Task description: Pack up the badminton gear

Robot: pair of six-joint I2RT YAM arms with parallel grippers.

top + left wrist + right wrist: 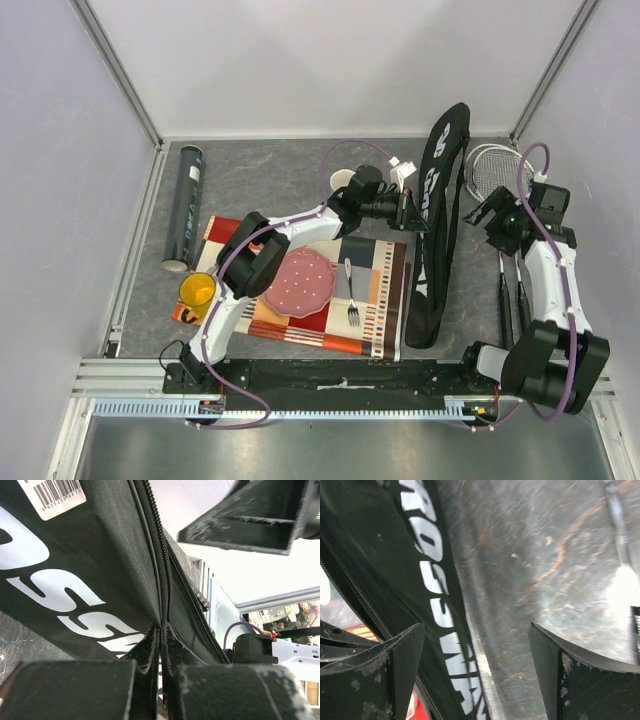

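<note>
The racket bag (pixel 435 250) is stood on edge, right of centre on the bench (pixel 270 180). Its zipper edge is pinched by the closed left claw (pixel 412 210), judged to steady it. The right claw (pixel 487 215) is spread empty near the rackets (pixel 495 170), upper right.

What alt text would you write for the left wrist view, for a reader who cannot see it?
The left gripper is shut on the zipper edge of the black racket bag, seen close up from just behind it. Large white letters cross the bag's side, and a barcode label sits at the top left.
</note>
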